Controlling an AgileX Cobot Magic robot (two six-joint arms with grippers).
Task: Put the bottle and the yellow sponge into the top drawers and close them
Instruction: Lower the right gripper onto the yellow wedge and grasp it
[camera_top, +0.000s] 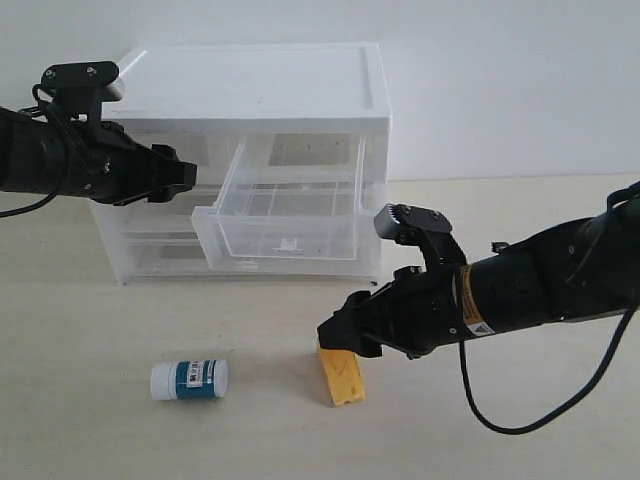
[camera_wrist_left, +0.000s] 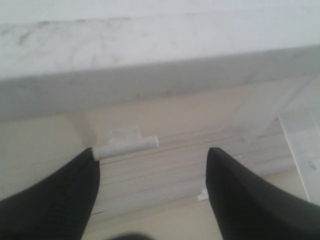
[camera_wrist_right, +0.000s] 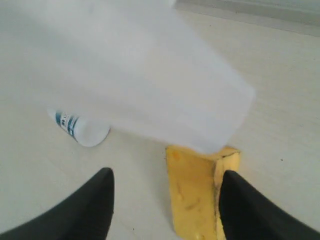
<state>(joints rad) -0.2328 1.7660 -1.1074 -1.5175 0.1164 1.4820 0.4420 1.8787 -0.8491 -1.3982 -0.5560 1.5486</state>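
Note:
The bottle (camera_top: 189, 380) lies on its side on the table, in front of the chest; it also shows in the right wrist view as the bottle (camera_wrist_right: 77, 127). The yellow sponge (camera_top: 340, 376) lies to its right. My right gripper (camera_top: 342, 335) hovers open just over the sponge's far end. At the wrist, the sponge (camera_wrist_right: 196, 192) sits between the fingers, close to one of them, and my right gripper (camera_wrist_right: 167, 175) holds nothing. The right top drawer (camera_top: 285, 215) is pulled out. My left gripper (camera_top: 190, 178) is open at the left top drawer (camera_top: 212, 150), its white tab handle (camera_wrist_left: 126, 146) beside one finger of the left gripper (camera_wrist_left: 152, 152).
The white-topped chest (camera_top: 250, 85) stands at the back left, against a white wall. Two full-width drawers (camera_top: 160, 255) sit below the top ones. The open drawer overhangs the table just behind the sponge and shows as a blur (camera_wrist_right: 150, 75) in the right wrist view.

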